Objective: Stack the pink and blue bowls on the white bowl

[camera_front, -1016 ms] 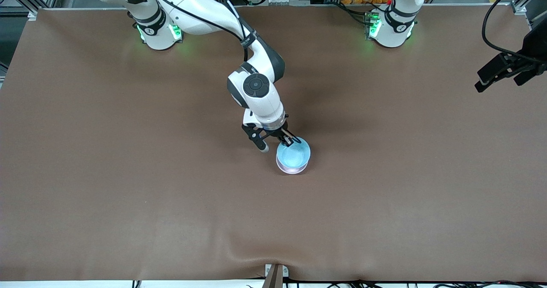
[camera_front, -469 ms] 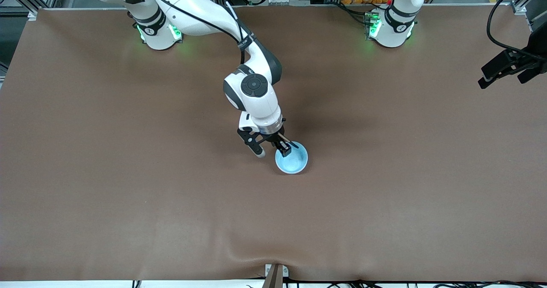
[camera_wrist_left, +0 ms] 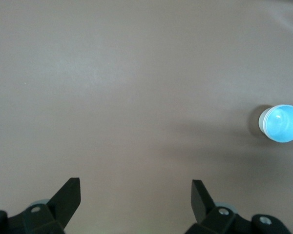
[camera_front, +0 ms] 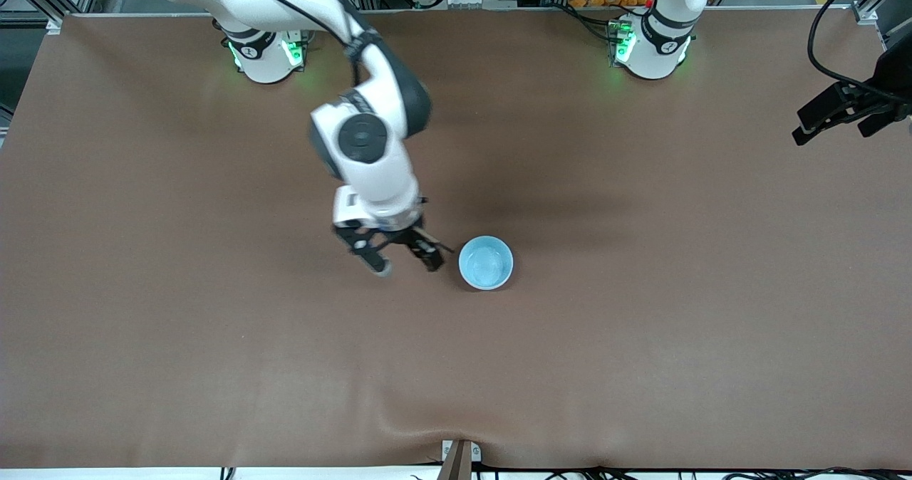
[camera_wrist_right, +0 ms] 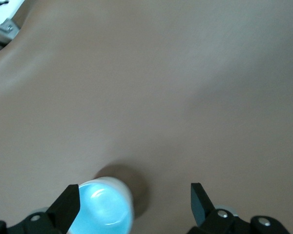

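The light blue bowl stands upright on the brown table, near its middle. It also shows in the left wrist view and in the right wrist view. A pale outer wall shows beneath its rim; I cannot tell whether it is pink or white. From the front, the pink and white bowls are hidden under the blue one. My right gripper is open and empty, up beside the blue bowl toward the right arm's end. My left gripper is open and empty, waiting high over the left arm's end of the table.
The brown table cover has a raised wrinkle near the front edge. A black cable hangs by the left gripper. Nothing else lies on the table.
My right gripper let go of the blue bowl's rim, rose and moved toward the right arm's end. The blue bowl settled down; the pink rim under it no longer shows.
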Motion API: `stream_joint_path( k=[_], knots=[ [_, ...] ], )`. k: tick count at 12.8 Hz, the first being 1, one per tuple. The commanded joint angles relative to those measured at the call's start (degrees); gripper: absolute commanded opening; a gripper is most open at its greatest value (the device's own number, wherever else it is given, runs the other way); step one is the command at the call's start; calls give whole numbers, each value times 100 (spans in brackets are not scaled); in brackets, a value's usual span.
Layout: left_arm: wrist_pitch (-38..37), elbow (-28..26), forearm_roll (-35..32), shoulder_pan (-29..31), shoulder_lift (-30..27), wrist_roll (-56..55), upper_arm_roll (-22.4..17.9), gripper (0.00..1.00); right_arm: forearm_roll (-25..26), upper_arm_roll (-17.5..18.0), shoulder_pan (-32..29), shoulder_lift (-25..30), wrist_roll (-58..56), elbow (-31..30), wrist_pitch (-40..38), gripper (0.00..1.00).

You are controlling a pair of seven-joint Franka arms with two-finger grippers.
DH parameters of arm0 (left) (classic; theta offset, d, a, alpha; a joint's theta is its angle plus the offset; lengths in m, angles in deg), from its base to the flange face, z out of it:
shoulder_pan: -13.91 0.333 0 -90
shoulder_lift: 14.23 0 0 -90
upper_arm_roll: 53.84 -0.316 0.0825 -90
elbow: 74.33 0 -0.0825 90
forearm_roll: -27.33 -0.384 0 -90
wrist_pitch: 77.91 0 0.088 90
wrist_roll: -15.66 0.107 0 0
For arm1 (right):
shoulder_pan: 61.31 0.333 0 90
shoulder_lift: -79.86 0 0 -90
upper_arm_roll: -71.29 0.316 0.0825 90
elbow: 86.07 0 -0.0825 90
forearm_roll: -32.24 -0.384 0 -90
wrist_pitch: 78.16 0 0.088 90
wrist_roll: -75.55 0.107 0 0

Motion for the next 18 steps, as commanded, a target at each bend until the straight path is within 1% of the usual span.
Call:
stream_joint_path(
  k=[1, 6, 7, 9, 10, 12, 13, 16, 17, 18],
  knots=[
    [-117, 50, 12, -60, 159, 281, -30, 100, 21, 102, -613, 568, -1283, -421, -555, 100],
    [-196, 15, 12, -60, 133, 299, -22, 100, 12, 102, -1738, 1350, -3508, -983, -1303, 100],
    [-205, 15, 12, -60, 124, 299, 57, 100, 21, 85, -1888, 1526, -3869, -1028, -1540, 100],
    [-231, -55, 3, -60, 107, 282, 223, 100, 30, 85, -2475, 1798, -4790, -1028, -1900, 100],
    [-240, -64, -6, -51, 98, 282, 294, 100, 30, 85, -2679, 1948, -5152, -1063, -2007, 100],
    [-249, -64, -6, -25, 72, 290, 295, 100, 30, 85, -3057, 2282, -5662, -1229, -2034, 100],
    [-249, -64, -6, -16, 63, 299, 295, 100, 65, 76, -3224, 2440, -6109, -1309, -2043, 100],
    [-284, -81, -6, 10, -25, 326, 286, 100, 100, 94, -3655, 2801, -6876, -1336, -2332, 100],
    [-293, -90, -6, 10, -51, 326, 286, 100, 100, 155, -3856, 2880, -7166, -1310, -2437, 100],
    [-293, -108, -6, 10, -60, 326, 286, 100, 100, 347, -4102, 2942, -7316, -1275, -2560, 100]
  ],
)
